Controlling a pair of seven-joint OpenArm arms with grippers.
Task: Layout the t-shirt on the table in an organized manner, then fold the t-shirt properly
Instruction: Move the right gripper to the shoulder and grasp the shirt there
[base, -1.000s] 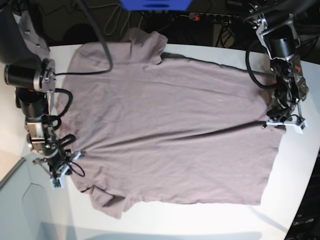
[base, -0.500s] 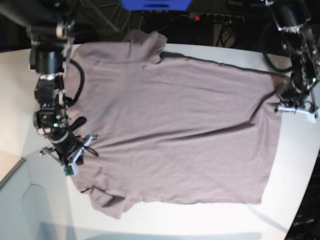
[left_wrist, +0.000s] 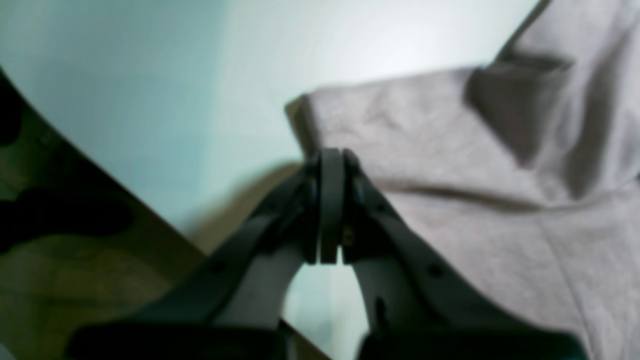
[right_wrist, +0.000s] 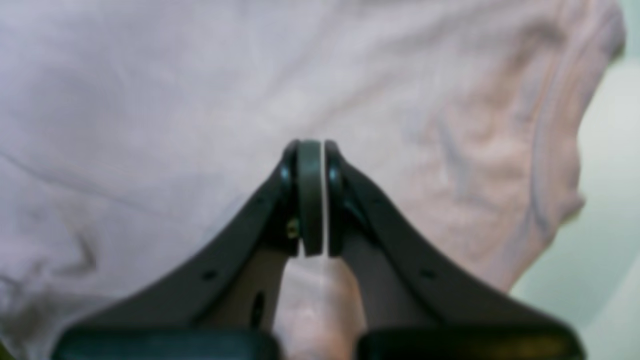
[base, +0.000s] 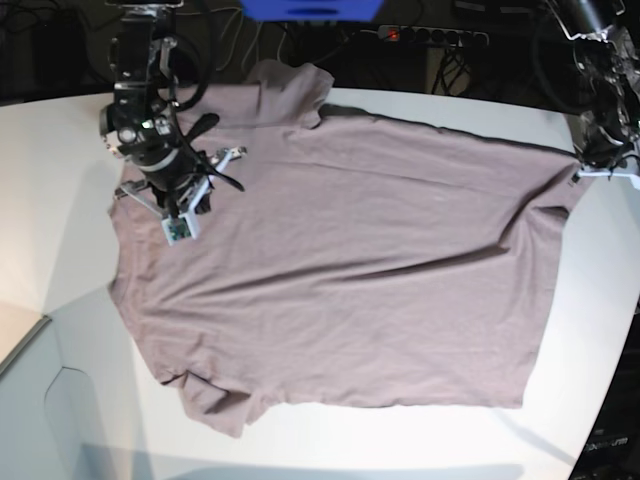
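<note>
Seemingly spread, the dusty mauve-brown short-sleeved t-shirt (base: 340, 260) covers the glossy white table (base: 50, 180); both clenched, empty grippers, right (right_wrist: 311, 197) and left (left_wrist: 330, 205), next need fold edges.

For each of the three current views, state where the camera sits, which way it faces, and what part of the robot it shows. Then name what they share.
Base: overhead, facing down at the table; both arms visible.
Left wrist: behind the shut left gripper, facing a corner of the t-shirt and white tabletop.
Right wrist: behind the shut right gripper, facing shirt fabric.
Shared: the t-shirt appears in all three.
</note>
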